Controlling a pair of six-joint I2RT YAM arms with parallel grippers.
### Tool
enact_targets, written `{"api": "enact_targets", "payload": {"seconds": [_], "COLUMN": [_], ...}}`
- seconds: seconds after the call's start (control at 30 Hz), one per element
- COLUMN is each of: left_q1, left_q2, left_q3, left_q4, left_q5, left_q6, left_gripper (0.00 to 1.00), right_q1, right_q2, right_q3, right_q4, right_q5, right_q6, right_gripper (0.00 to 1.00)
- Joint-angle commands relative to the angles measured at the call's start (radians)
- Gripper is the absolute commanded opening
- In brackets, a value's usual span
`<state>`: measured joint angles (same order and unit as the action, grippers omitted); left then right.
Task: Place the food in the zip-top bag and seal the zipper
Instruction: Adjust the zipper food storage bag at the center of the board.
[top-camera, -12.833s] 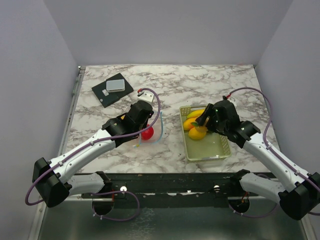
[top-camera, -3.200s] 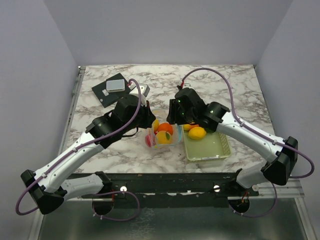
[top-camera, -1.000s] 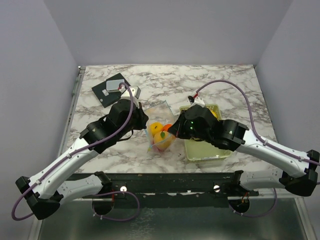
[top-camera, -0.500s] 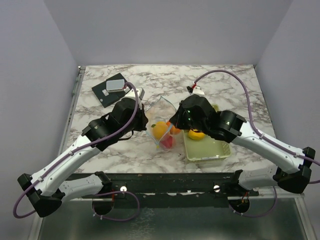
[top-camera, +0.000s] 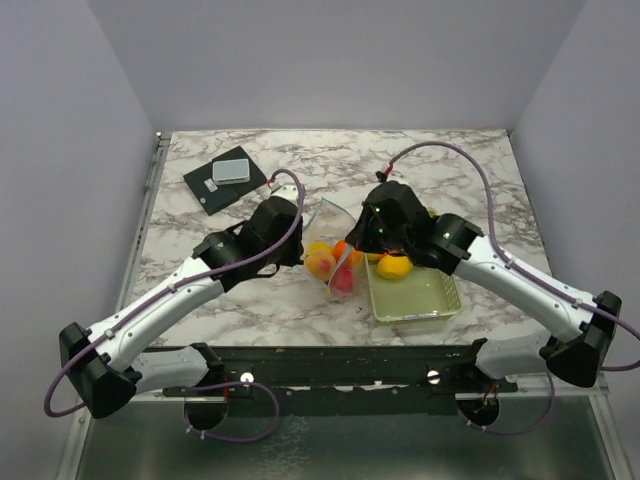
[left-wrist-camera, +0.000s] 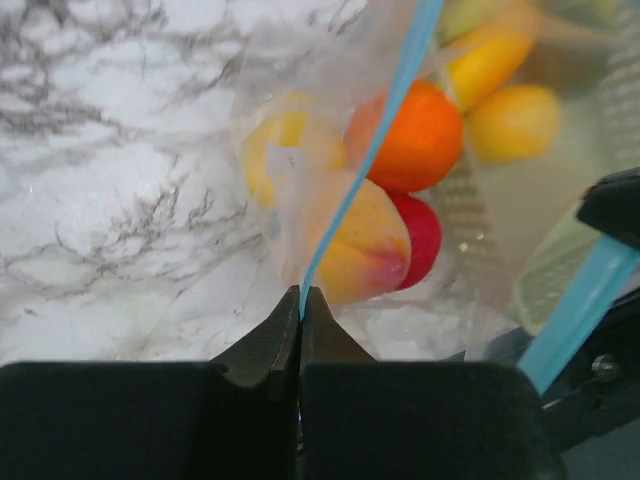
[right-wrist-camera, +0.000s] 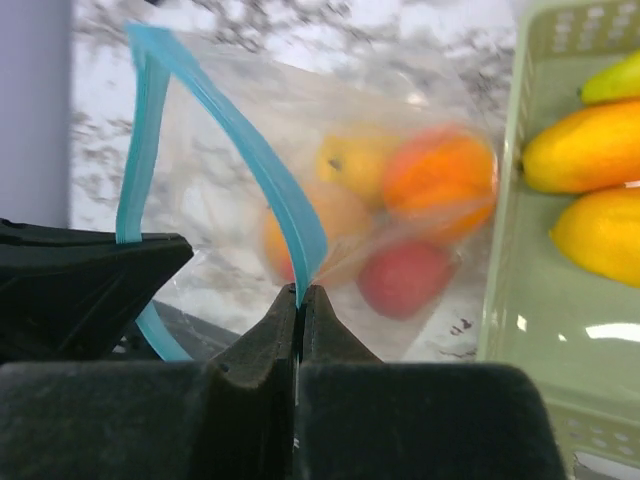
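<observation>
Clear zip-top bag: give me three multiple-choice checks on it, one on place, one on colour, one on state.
1. In the top view, the pale green mesh basket lies on which side of the clear floppy zip-top bag?
A. left
B. behind
C. right

2. The bag's thin zipper strip is
A. light blue
B. red
C. black

3. The left gripper is
A. open above the bag
B. shut on the zipper strip
C. shut on the basket rim

Answers: C, the basket sits just right of the bag; A, both wrist views show a light blue strip; B, its fingers are pinched together with the strip between them.
</observation>
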<state>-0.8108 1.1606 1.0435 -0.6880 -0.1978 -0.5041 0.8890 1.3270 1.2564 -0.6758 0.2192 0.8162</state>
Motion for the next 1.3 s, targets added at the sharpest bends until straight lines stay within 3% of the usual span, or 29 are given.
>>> {"api": "enact_targets", "payload": {"seconds": [0.0,0.13,0.4,0.83,1.27], "left_q1": [0.004,0.004,0.008,0.01,0.011], "left_q2": [-0.08,-0.067,0.054,-0.033,-0.036], "left_q3": [0.183,0.174,-0.056,0.128,0.08], "left_q4": [-0.028,-0.028,0.103,0.014,0.014], "left_q5": [0.026,-0.012,0.02,-0.011,-0.038], "left_q6": [0.026,0.028,0.002,0.056,0.05], "left_gripper": [0.0,0.0,0.0,0.0,0.0], "right_q1": [0.001,0.001,-0.013,-0.013,-0.013], "right_q2": [-0.069,-0.058,0.029,-0.026,-0.008], "right_q3": [0.127,0.106,-0.05,0.046,-0.002], "right_q4": [-0.032,-0.017,0.066,0.029,0.061], "right_q5": [0.009,0.018,-0.025,0.003,-0.007], "right_q6": [-0.058,-0.061,-0.029,-0.058,-0.049], "right_gripper": [0.01,0.01,0.01,0.01,0.01]}}
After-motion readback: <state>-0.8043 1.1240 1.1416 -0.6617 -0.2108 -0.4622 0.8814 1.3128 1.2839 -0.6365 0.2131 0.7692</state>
